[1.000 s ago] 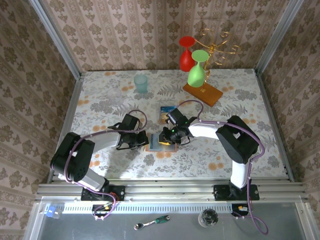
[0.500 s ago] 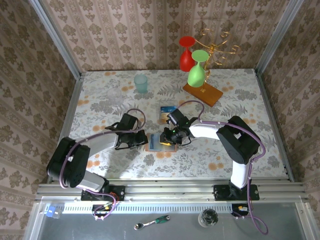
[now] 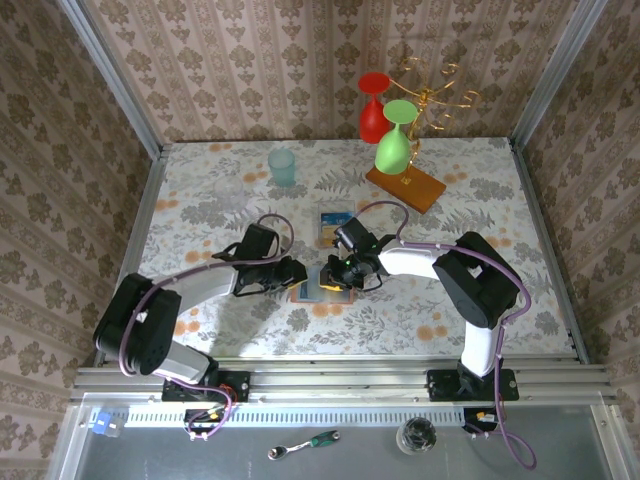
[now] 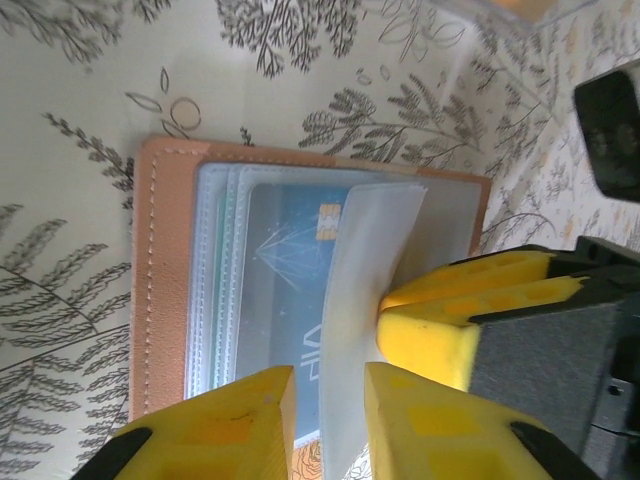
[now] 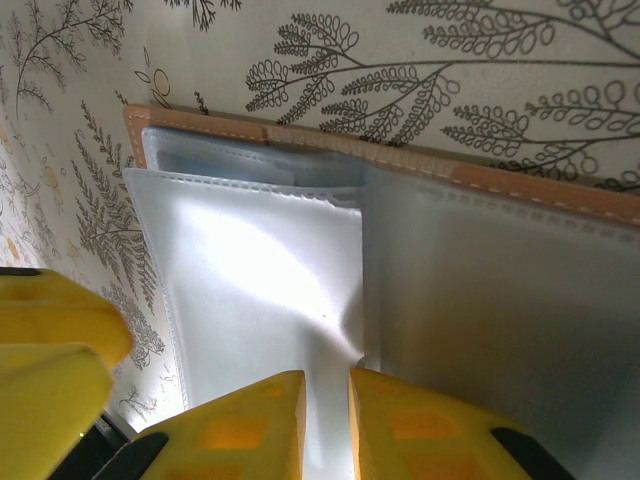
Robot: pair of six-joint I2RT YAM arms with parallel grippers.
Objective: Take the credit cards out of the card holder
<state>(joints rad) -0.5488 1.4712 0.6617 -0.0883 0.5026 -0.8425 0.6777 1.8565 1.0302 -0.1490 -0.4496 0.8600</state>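
Holder [image 4: 165, 250] lies open, flat on the table [image 3: 220, 200] between the arms, blue card [image 4: 290, 260] in a clear sleeve [image 5: 250, 290]. Right gripper [image 5: 327, 425] is nearly closed, pinching the sleeve up. Left gripper [image 4: 328, 425] is slightly open at the card's edge, gripping nothing. Risk: floppy slick plastic and a thin stiff card, so the left may nip the sleeve too and drag the light leather holder.

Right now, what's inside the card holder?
A blue card sits in the card holder's clear sleeves. A lifted sleeve flap and the left tool cover its right and lower parts; further cards can't be told.
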